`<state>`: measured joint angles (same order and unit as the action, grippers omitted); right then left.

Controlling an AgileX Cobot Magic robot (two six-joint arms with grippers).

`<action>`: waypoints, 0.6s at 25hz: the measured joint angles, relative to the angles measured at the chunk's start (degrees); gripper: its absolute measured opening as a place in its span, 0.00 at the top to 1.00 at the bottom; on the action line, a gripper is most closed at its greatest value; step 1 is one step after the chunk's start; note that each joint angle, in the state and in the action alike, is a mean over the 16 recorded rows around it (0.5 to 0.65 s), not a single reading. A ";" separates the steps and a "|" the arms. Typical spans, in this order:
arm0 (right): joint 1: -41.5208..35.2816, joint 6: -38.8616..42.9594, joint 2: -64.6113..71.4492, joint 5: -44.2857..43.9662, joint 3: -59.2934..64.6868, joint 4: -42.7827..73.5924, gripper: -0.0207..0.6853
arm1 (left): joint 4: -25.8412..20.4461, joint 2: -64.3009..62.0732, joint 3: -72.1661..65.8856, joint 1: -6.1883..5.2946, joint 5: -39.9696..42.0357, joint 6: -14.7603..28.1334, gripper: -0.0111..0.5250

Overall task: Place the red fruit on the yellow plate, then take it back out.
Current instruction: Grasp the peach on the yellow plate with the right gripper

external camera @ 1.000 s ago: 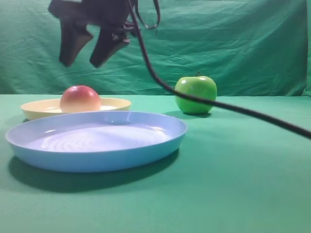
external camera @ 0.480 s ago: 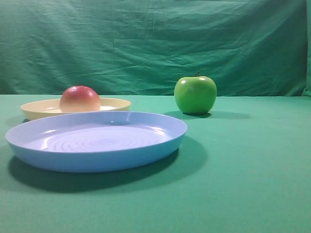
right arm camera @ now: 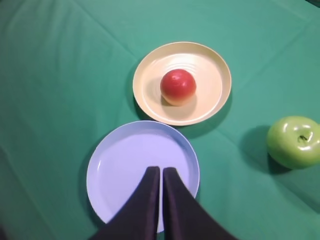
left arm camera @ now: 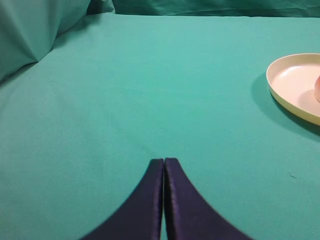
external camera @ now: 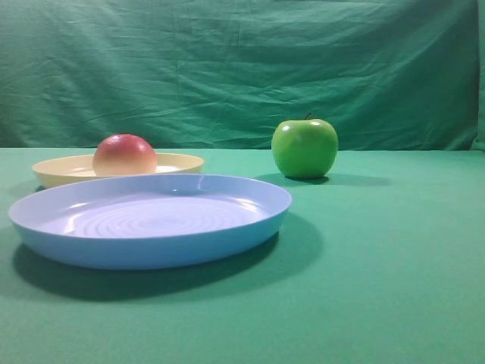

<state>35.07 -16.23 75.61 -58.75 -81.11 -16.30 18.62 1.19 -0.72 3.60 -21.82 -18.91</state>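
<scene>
Claws first: the right claw (right arm camera: 161, 172) has both fingers pressed together with nothing between them, tips over the near half of the blue plate (right arm camera: 115, 160) as seen from its wrist camera. The left claw (left arm camera: 164, 162) is likewise pressed together and holds nothing; it points across bare green cloth (left arm camera: 125, 90), with the yellow plate's (left arm camera: 285, 95) rim just entering at the right edge of that view. Neither claw appears in the high view.

Beyond the right claw, the yellow plate (right arm camera: 210, 100) lies just past the blue plate, the two rims near or touching; which cannot be told. The red fruit (right arm camera: 178, 87) sits inside the yellow plate, slightly off centre, resting on the plate floor, red side up. In the high view the fruit (external camera: 124, 155) shows above the yellow rim (external camera: 178, 161), behind the blue plate (external camera: 151, 250).

The green apple (right arm camera: 295, 141) stands upright on the cloth, stem up, well apart from both plates, to the right of them (external camera: 305, 149).

A green cloth backdrop (external camera: 242, 68) hangs behind the table.
</scene>
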 joint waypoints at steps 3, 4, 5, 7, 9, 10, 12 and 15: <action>-1.46 1.26 -1.88 -0.94 1.18 0.37 0.97 | 0.00 0.00 0.00 0.00 0.00 0.00 0.98; -2.02 1.73 -2.40 -1.35 1.39 0.49 0.97 | 0.00 0.00 0.00 0.00 0.00 0.00 0.98; -2.60 2.19 -2.91 -1.78 1.53 0.63 0.97 | 0.00 0.00 0.00 0.00 0.00 0.00 0.98; -3.82 3.01 -3.95 -2.62 1.65 1.00 0.97 | 0.00 0.00 0.00 0.00 0.00 0.00 0.98; -5.01 3.70 -5.19 -3.20 1.68 1.52 0.97 | 0.00 0.00 0.00 0.00 0.00 0.00 0.98; -5.58 4.03 -5.93 -3.32 1.73 1.81 0.97 | 0.00 0.00 0.00 0.00 0.00 0.00 0.98; -6.73 4.58 -7.69 -3.22 2.02 2.44 0.97 | 0.00 0.00 0.00 0.00 0.00 0.00 0.98; -8.60 5.00 -11.05 -2.11 3.16 3.40 0.97 | 0.00 0.00 0.00 0.00 0.00 0.00 0.98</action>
<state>26.47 -11.23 64.56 -60.87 -77.96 -12.90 18.62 1.19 -0.72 3.60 -21.82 -18.91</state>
